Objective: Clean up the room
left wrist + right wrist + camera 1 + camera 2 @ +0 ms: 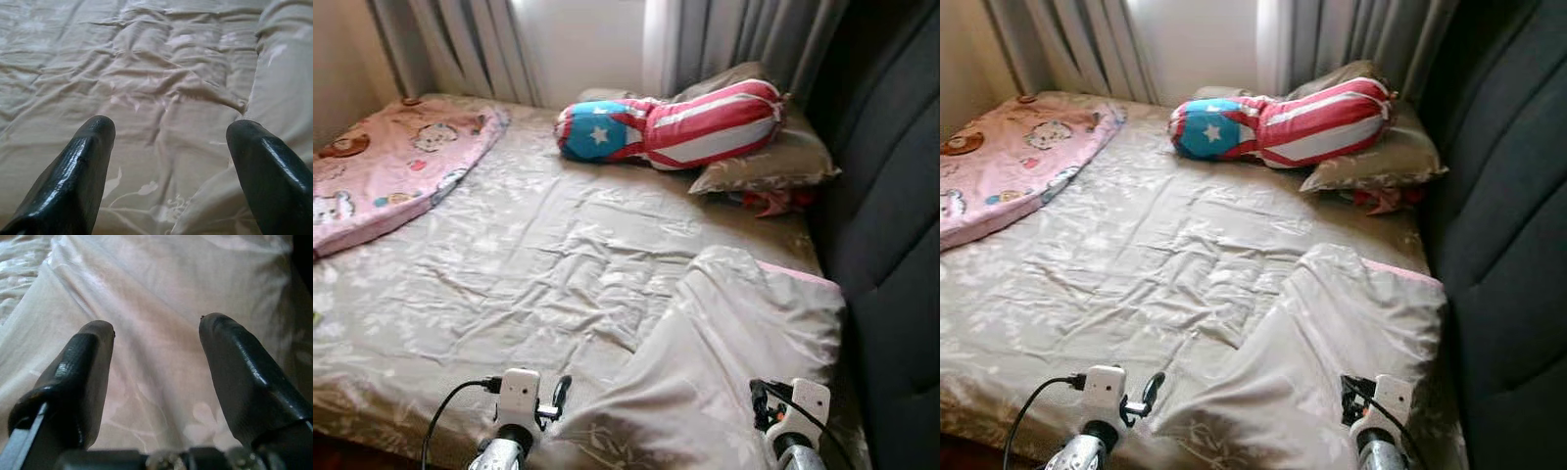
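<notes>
A rumpled beige bed sheet (529, 255) covers the bed. A folded beige quilt (734, 333) with a pink edge lies at the near right corner. My left gripper (168, 127) hovers open just above the sheet at the quilt's left edge, nothing between its fingers. My right gripper (156, 328) is open low over the quilt (161, 279), also holding nothing. A pink cartoon-print blanket (391, 166) lies at the far left. A stars-and-stripes bolster (675, 125) rests on a beige pillow (769, 162) at the far right.
A dark padded headboard (891, 215) runs along the right side. Grey curtains (724, 39) and a bright window hang behind the bed. A red cloth (773, 203) peeks out from under the pillow. The bed's near edge is just below my wrists.
</notes>
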Controlling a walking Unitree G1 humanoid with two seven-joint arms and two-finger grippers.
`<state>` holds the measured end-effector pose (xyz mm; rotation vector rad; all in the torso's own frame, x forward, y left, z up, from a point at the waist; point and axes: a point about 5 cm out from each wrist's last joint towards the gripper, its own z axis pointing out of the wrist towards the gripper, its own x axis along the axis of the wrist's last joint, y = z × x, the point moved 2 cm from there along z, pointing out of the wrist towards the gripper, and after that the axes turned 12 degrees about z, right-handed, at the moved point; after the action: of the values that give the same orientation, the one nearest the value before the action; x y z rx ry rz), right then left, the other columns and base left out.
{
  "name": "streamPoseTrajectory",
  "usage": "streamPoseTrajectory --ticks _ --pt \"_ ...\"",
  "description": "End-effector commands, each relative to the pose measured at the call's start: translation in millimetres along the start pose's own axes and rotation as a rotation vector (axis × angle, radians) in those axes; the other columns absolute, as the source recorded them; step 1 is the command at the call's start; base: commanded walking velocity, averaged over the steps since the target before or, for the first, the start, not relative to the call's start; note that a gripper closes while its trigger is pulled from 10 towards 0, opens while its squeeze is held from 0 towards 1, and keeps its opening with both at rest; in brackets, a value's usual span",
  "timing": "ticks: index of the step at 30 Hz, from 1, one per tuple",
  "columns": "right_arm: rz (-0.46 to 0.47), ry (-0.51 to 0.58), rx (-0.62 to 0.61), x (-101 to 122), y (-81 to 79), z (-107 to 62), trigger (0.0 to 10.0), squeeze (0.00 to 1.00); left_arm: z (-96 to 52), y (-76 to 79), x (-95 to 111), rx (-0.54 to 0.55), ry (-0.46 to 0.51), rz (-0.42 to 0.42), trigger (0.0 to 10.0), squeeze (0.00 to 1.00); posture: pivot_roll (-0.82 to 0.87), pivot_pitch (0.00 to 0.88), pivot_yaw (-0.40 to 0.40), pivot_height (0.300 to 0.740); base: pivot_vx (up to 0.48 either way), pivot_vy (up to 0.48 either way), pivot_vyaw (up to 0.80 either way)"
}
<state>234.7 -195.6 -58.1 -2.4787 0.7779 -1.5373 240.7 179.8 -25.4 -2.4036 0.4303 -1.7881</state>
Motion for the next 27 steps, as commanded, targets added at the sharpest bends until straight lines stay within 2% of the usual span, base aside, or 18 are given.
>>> streamPoseTrajectory --ticks 1,9,15,24,27 --pt "-0.007 -0.013 -0.03 -1 9.2 -2.0 10.0 0.0 1.2 3.3 1 -0.008 -0.003 -0.01 10.0 0.0 0.03 0.0 -0.062 0.694 0.0 0.0 -0.71" --pt "-0.003 -0.027 -0.033 -4 10.6 -3.0 10.0 0.0 3.2 5.3 3 -0.019 0.004 -0.002 10.0 0.0 0.03 0.0 -0.062 0.694 0.0 0.0 -0.71" --pt "-0.013 -0.031 -0.029 -4 10.9 -3.1 10.0 0.0 3.7 6.9 4 -0.018 0.002 -0.004 10.0 0.0 0.03 0.0 -0.065 0.694 0.0 -0.306 -0.7" --pt "-0.04 -0.065 -0.093 -10 19.7 -5.5 10.0 0.0 3.1 6.9 3 -0.014 -0.002 -0.008 10.0 0.0 0.03 0.0 -0.067 0.694 0.0 0.0 0.0" --pt "-0.006 -0.08 -0.118 -13 25.5 -8.2 10.0 0.0 2.2 5.9 2 -0.013 -0.004 -0.006 10.0 0.0 0.03 0.0 -0.066 0.694 0.0 0.0 0.0"
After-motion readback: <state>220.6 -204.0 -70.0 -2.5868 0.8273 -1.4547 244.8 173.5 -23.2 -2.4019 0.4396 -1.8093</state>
